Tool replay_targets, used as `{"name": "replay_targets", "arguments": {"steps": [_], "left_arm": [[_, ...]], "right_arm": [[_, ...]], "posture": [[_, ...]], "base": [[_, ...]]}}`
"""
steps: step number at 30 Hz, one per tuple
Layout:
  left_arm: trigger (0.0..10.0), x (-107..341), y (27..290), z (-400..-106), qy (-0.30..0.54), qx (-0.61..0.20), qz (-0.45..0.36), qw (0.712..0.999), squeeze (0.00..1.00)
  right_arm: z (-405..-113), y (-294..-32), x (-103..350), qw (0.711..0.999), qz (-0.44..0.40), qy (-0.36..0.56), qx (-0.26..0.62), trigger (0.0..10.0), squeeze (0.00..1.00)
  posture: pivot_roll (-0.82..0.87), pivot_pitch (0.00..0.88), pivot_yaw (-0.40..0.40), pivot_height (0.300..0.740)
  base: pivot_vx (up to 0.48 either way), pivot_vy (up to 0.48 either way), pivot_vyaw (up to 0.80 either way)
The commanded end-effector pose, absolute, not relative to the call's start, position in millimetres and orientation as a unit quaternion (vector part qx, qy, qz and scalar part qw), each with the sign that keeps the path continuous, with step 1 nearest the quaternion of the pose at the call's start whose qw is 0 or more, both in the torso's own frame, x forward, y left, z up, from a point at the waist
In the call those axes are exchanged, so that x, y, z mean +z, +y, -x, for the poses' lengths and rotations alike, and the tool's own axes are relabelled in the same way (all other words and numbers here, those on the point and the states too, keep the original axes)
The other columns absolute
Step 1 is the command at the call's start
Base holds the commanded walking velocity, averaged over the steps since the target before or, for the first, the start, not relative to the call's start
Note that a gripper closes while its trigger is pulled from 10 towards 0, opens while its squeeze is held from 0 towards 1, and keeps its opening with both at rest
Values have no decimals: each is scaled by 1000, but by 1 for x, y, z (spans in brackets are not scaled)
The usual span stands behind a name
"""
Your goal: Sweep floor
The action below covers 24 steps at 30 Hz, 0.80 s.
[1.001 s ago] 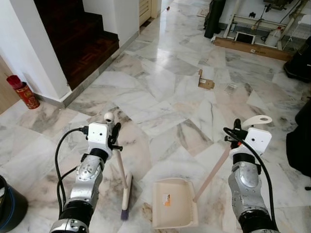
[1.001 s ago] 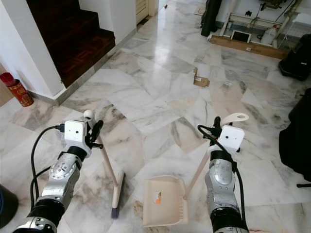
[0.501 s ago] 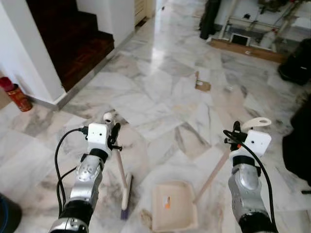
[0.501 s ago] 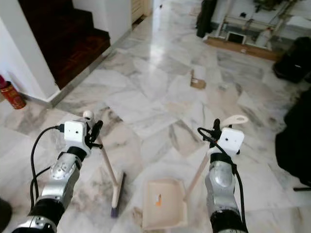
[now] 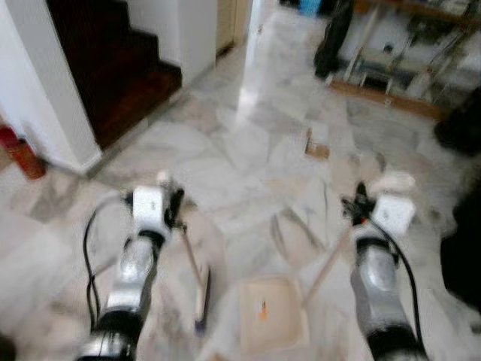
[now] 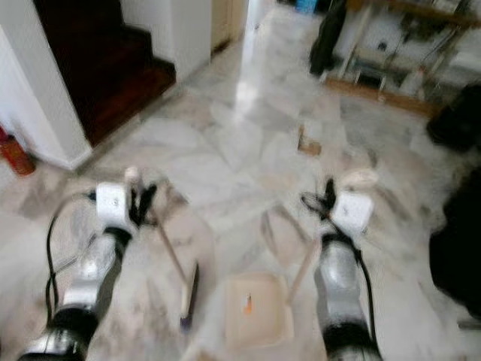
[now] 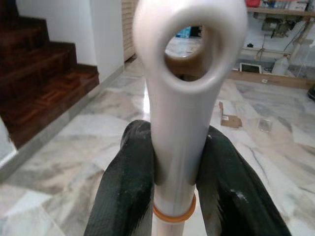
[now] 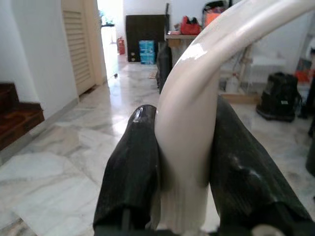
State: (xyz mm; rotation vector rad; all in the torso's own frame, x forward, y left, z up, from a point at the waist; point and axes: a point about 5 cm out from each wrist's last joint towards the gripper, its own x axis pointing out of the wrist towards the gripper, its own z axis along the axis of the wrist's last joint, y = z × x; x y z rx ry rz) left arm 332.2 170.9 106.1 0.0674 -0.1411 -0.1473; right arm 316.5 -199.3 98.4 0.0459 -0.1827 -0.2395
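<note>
My left gripper (image 5: 174, 210) is shut on the top of a broom handle (image 7: 179, 123), whose white end with a round hole shows between the black fingers (image 7: 125, 187). The broom (image 5: 198, 297) slants down to its dark bristles on the marble floor. My right gripper (image 5: 357, 207) is shut on the cream dustpan handle (image 8: 189, 147), clamped between its fingers (image 8: 130, 172). The cream dustpan (image 5: 272, 314) rests flat on the floor between my arms, just right of the broom head. Both eye views are blurred.
A brown cardboard scrap (image 5: 316, 148) lies on the marble ahead. Dark wooden stairs (image 5: 113, 68) rise at the back left beside a white wall (image 5: 37, 90). A red canister (image 5: 19, 150) stands at the left. Shelves and dark bags (image 5: 406, 45) line the far right.
The whole picture has shifted and blurred, so the camera is moving; more of the room ahead shows. Both grippers keep their hold on broom and dustpan handles.
</note>
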Motion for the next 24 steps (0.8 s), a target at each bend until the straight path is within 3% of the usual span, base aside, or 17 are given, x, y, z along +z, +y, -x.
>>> {"name": "replay_targets", "arguments": {"steps": [1,24], "left_arm": [[10000,111,164,-334,-86,-82,-35,992,0],[10000,114,167,-336,-89,-78,-35,992,0]], "right_arm": [[-316,-209,103,985,-25,-104,-132,10000,0],[-315,-211,104,984,-22,-106,-142,10000,0]], "posture": [[135,34,-64,740],[132,75,-58,740]], "base": [[289,0,0],[286,0,0]]}}
